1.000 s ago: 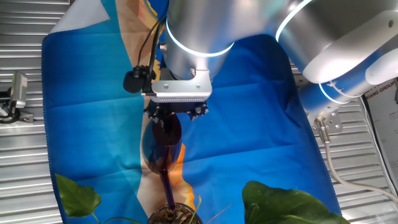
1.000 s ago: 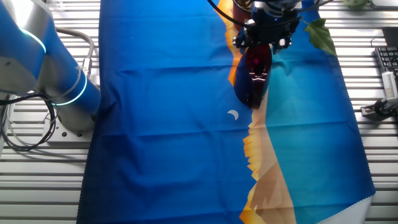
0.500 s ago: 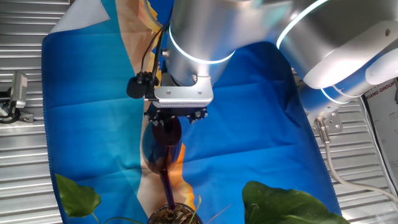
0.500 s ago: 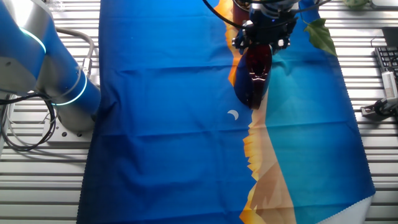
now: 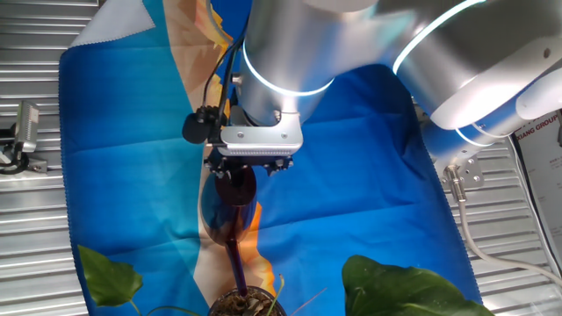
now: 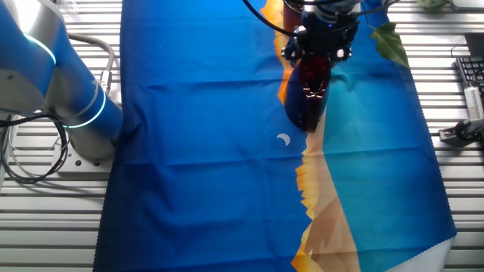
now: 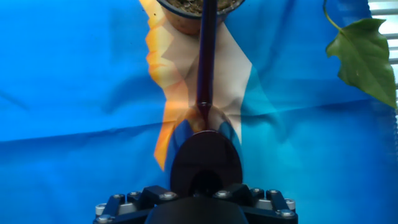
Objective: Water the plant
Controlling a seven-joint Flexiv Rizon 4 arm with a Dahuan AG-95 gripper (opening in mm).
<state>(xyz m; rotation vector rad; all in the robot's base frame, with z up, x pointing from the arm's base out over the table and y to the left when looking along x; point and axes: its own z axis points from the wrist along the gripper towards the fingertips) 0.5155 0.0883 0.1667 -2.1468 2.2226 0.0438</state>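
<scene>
- One fixed view: the silver-and-blue arm (image 5: 351,61) comes in from the upper right and points its wrist down over the blue cloth (image 5: 351,167). The gripper (image 5: 235,168) is clamped on the round body of the dark red watering vessel (image 5: 233,206), whose long spout runs toward the near edge and ends over the plant's pot (image 5: 244,304). Broad green leaves (image 5: 399,285) show at the near left and near right.
- The other fixed view: the gripper (image 6: 318,54) sits at the far edge, and the vessel (image 6: 308,94) hangs below it over the cloth's orange band. 1 leaf (image 6: 392,41) lies just right of the gripper; the pot is partly hidden.
- Hand view: the vessel's dark body (image 7: 206,163) fills the space between the jaws, and its spout (image 7: 205,62) reaches straight ahead to the soil-filled pot (image 7: 186,7) at the top edge. A leaf (image 7: 364,56) hangs at the upper right.
</scene>
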